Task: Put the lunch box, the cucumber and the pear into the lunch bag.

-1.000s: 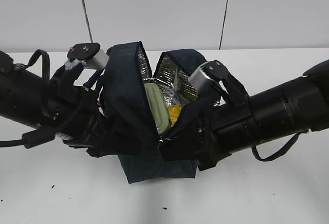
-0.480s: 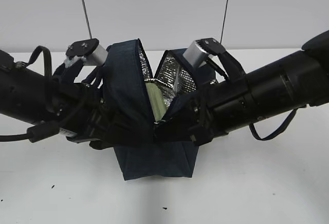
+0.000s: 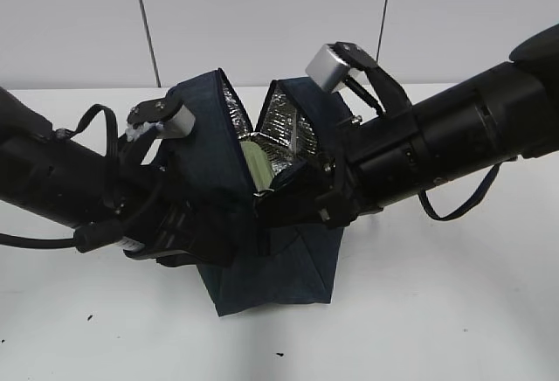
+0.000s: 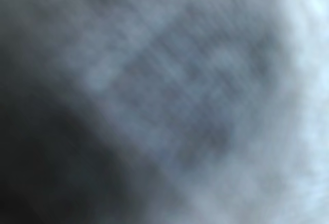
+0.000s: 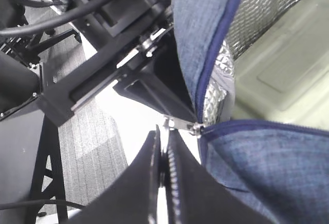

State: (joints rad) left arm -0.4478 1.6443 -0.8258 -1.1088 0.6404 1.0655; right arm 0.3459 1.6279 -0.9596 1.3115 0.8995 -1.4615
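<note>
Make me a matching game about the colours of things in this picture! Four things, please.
Things:
1. lunch bag
2. lunch box
3. bag lining
4. table

Colours:
A. pale green
B. white
C. dark navy
D. shiny silver

Pairs: 1-C, 2-A, 3-D, 4-B
</note>
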